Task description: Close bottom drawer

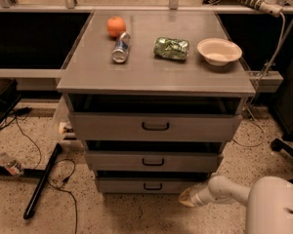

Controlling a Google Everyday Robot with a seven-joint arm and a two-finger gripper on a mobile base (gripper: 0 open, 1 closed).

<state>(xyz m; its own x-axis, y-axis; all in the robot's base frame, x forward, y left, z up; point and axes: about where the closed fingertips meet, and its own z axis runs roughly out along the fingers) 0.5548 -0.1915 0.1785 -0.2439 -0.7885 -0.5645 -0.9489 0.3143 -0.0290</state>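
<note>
The grey cabinet has three drawers. The bottom drawer (146, 185) is the lowest and slimmest, with a small black bar handle (152, 186). It stands out a little, with a dark gap above its front. My gripper (187, 198) is low at the drawer's right front corner, at the end of my white arm (224, 190), which reaches in from the lower right. It is close to or touching the drawer front; I cannot tell which.
The middle drawer (153, 161) and top drawer (155, 126) also stand out. On the cabinet top lie an orange (116, 26), a can (121, 47), a green bag (171, 48) and a white bowl (219, 50). Cables and a black bar (41, 182) lie on the floor at left.
</note>
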